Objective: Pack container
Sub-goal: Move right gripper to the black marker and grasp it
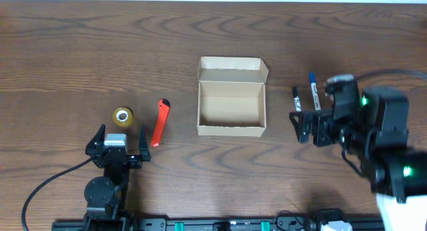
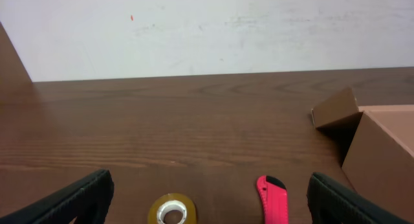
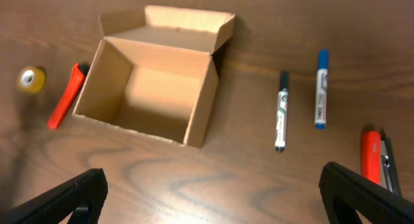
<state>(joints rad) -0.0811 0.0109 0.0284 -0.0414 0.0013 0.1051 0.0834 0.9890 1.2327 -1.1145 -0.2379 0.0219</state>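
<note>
Mid-counter (image 1: 67,44), the container (image 1: 231,105) sits upright with its flap lid folded open toward the far side. Left of it lies a red box cutter (image 1: 159,122), then a tape roll (image 1: 123,116) just beyond the left hand (image 1: 121,139), whose fingers are spread wide. Two markers (image 1: 297,99) lie right of the box, near the right hand (image 3: 213,182), fingers likewise apart.

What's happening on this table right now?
The cardboard box is waiting to be packed; it sits open and empty mid-table. The robot's left pincer and right pincer are both open, holding nothing. A tape roll and red cutter lie left of the box; a black marker and blue marker lie to its right.
</note>
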